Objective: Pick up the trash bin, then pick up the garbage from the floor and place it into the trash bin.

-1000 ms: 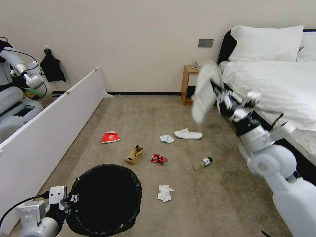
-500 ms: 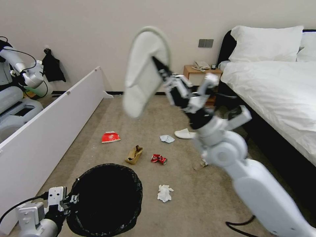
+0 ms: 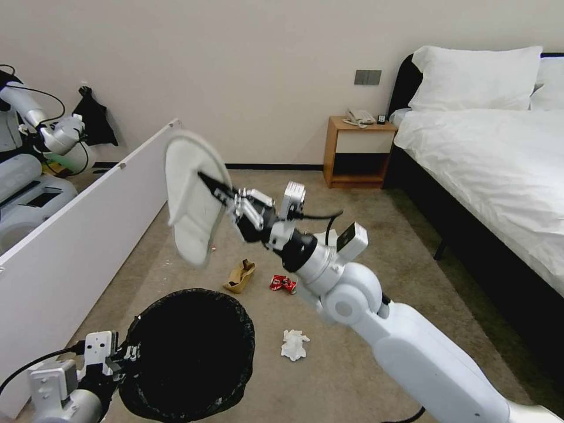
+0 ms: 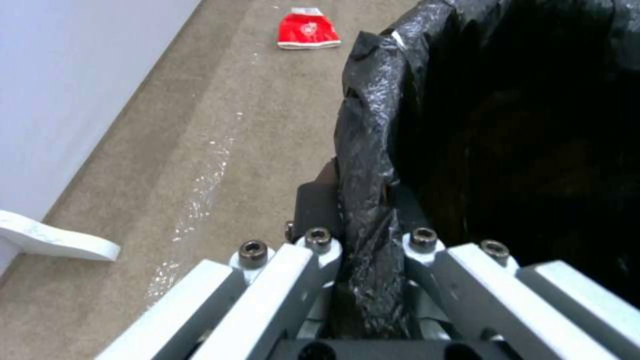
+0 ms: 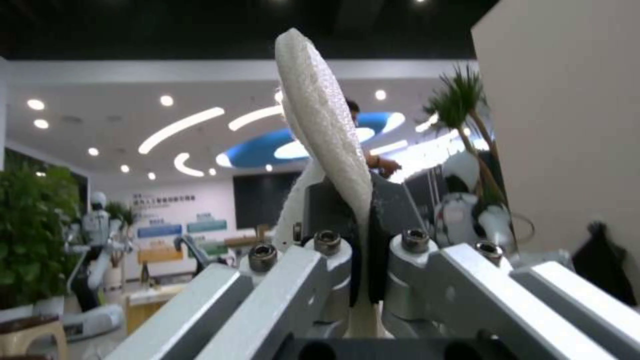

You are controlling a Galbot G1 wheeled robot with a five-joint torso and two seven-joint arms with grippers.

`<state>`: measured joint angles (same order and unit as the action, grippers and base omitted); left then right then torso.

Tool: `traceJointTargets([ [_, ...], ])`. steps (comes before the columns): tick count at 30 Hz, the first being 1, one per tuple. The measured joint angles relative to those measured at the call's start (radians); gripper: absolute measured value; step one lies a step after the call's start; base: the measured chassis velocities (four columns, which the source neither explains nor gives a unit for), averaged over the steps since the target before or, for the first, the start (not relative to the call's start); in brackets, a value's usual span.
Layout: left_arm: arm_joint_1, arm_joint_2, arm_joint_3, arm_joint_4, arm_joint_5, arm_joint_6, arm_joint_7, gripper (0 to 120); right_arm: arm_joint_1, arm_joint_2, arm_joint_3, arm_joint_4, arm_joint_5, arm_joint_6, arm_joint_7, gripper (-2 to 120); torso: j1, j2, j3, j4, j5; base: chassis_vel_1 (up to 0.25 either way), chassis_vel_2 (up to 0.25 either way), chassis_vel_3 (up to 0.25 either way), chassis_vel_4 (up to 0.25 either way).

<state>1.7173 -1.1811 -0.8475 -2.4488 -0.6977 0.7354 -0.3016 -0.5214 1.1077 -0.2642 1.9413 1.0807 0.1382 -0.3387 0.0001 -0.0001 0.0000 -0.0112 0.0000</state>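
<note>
Head view: right gripper [image 3: 212, 183] raised in mid-air above the floor [image 3: 376, 329], fingers clamped on a white slipper [image 3: 191, 197]. Slipper hangs nearly upright, broad side to the camera, up and beyond the trash bin [image 3: 191, 352], not over its mouth. Right wrist view confirms the pinch: both pads pressed to the slipper [image 5: 327, 145] with its rim between them. Left gripper [image 3: 126, 355] low at the near left, closed on the bin's rim; left wrist view shows the black bag [image 4: 367, 165] squeezed between its fingers [image 4: 319, 240]. Bin's mouth faces up, black liner folded over the edge. Litter on the carpet: crumpled brown paper bag [image 3: 239, 276] and crushed red can [image 3: 284, 284] beyond the bin, white tissue [image 3: 294, 344] just right of it, red-white packet [image 4: 307, 29] farther out beside the white panel [image 3: 76, 235].
</note>
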Motion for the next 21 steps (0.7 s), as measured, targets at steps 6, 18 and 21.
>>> traceJointTargets([
  [6,-0.001,0.003,-0.003,-0.001,-0.005,0.000,0.000,4,-0.036,-0.043,-0.026,-0.009,-0.032,0.000,-0.001,1,0.000,0.000,0.000,-0.0001,0.0001,0.000,0.000,0.000,0.000],
  [18,-0.009,0.009,-0.007,-0.001,-0.022,0.000,0.000,4,-0.080,-0.043,-0.066,-0.026,-0.057,0.001,0.003,1,0.000,0.000,0.000,0.0001,0.0000,0.000,0.000,0.000,0.000],
  [21,-0.011,0.010,-0.008,0.001,-0.024,0.000,0.000,4,-0.082,-0.037,-0.075,-0.031,-0.059,0.002,0.003,1,0.000,0.000,0.000,0.0002,0.0000,0.000,0.000,0.000,0.000],
])
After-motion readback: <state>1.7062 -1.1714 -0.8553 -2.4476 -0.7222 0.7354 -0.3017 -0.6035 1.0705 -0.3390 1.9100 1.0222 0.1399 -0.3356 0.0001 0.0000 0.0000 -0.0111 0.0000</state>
